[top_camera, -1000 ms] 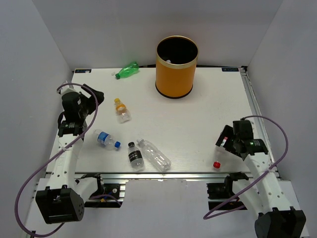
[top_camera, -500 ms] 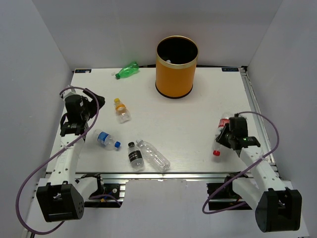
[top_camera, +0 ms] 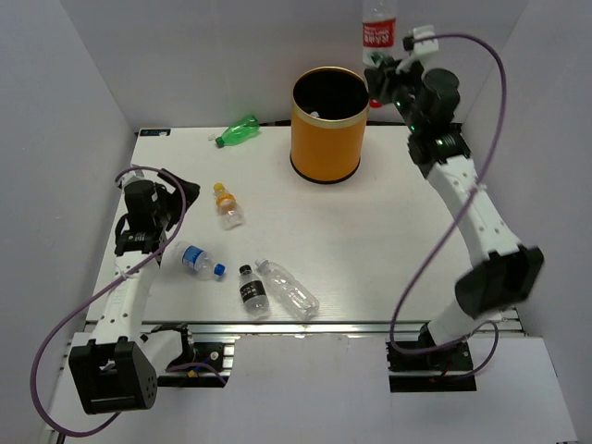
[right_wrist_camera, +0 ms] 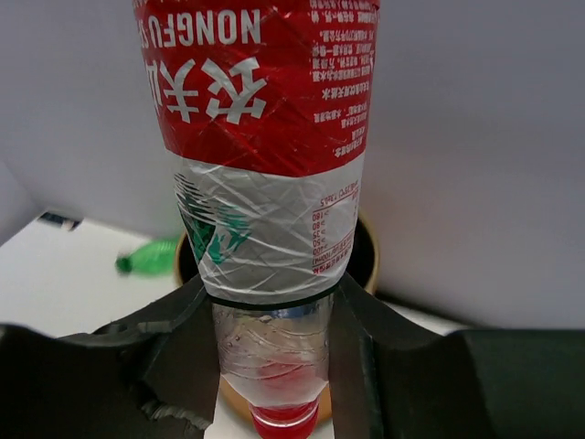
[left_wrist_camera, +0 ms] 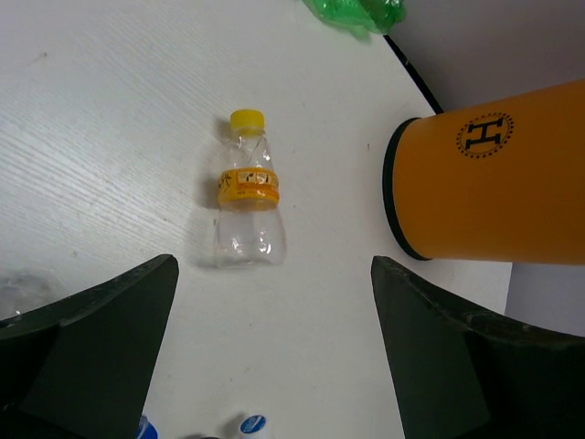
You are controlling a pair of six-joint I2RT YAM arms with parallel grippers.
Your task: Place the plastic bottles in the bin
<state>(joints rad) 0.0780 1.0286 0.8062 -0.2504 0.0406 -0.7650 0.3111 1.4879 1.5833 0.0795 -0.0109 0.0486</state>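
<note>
White tabletop (top_camera: 388, 213) below; my right gripper (right_wrist_camera: 274, 306) clamps the red-labelled bottle (right_wrist_camera: 265, 137) by its clear shoulder, cap down, high beside the bin (top_camera: 328, 139). Light and crushable, I judge. My left gripper (left_wrist_camera: 274, 274) gapes empty.

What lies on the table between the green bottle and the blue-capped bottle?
The orange-capped bottle lies between them, as the top external view shows.
</note>
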